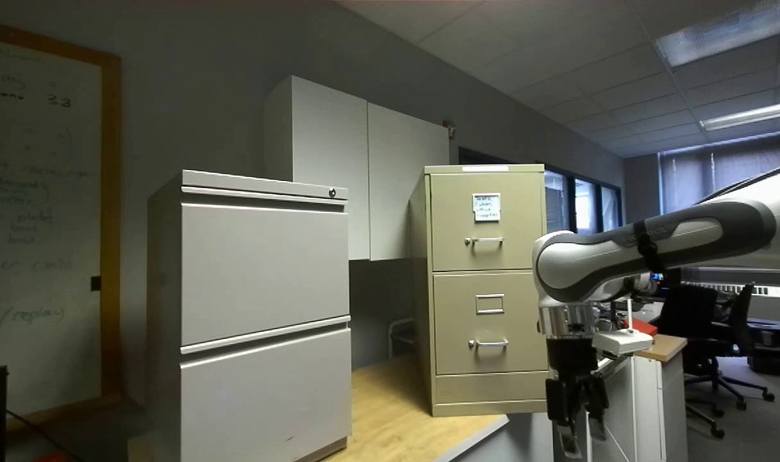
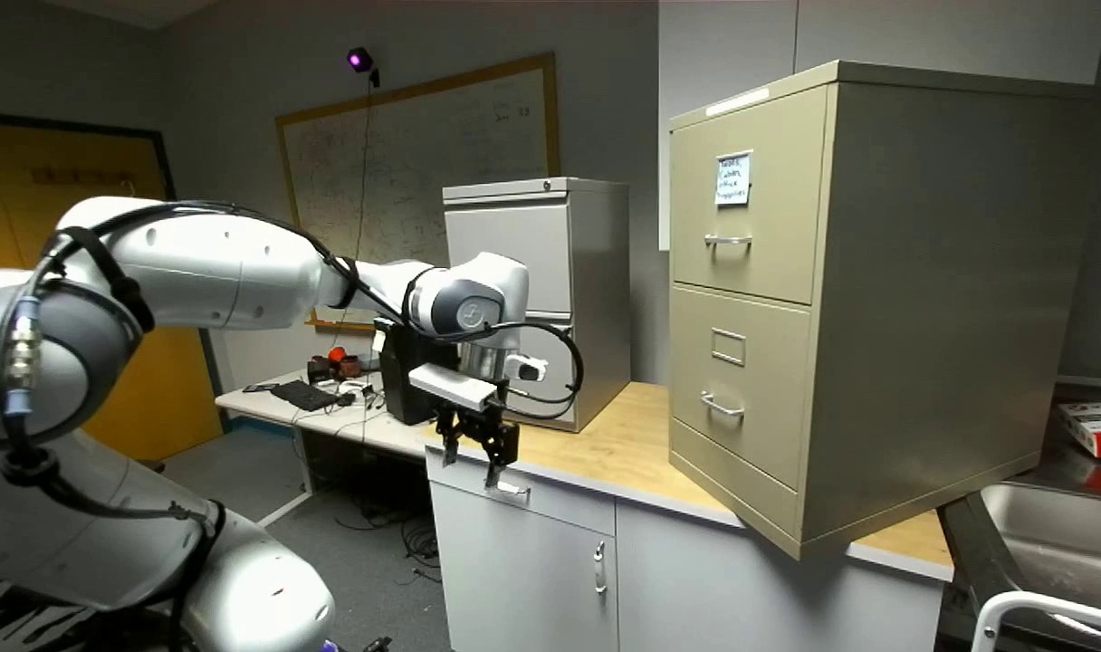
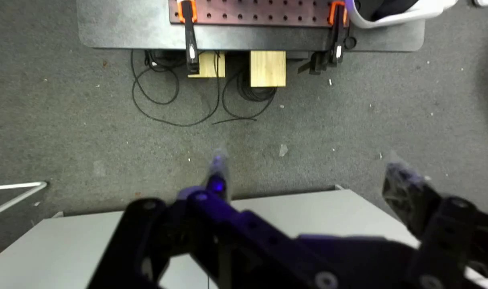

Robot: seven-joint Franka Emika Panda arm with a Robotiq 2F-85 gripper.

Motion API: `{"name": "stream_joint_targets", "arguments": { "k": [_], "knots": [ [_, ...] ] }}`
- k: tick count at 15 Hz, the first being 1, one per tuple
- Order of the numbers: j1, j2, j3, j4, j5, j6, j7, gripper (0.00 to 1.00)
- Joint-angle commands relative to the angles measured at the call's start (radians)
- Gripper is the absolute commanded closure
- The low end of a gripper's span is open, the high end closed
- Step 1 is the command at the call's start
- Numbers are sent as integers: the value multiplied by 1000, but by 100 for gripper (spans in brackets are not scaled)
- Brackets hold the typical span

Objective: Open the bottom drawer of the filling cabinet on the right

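The beige filing cabinet (image 1: pixel 424 308) stands at the right on the wooden counter; it also shows in an exterior view (image 2: pixel 940 299). Its bottom drawer (image 1: pixel 457 321) is shut, with a horizontal silver handle (image 1: pixel 489 344), seen too in an exterior view (image 2: pixel 722 408). Its top drawer (image 1: pixel 454 224) is also shut. My gripper (image 1: pixel 582 436) points down, open and empty, in front of the counter, apart from the cabinet and lower than the handle. It shows in an exterior view (image 2: pixel 471 465), and its spread fingers show in the wrist view (image 3: pixel 308 164). The beige cabinet is out of the wrist view.
A grey filing cabinet (image 1: pixel 262 276) stands left on the counter (image 2: pixel 641 435). White base cabinets (image 2: pixel 523 561) with protruding handles are below. A sink (image 2: pixel 985 507) lies right of the beige cabinet. The wrist view shows floor, cables (image 3: pixel 163 120) and a perforated plate (image 3: pixel 256 18).
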Motion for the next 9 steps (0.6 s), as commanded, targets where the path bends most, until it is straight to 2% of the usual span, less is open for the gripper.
{"name": "stream_joint_targets", "arguments": {
  "k": [1,5,9],
  "knots": [
    [-13,96,-35,103,87,107,1,0],
    [-21,228,-103,238,268,232,-3,0],
    [-38,373,-165,390,477,284,-9,0]
  ]
}}
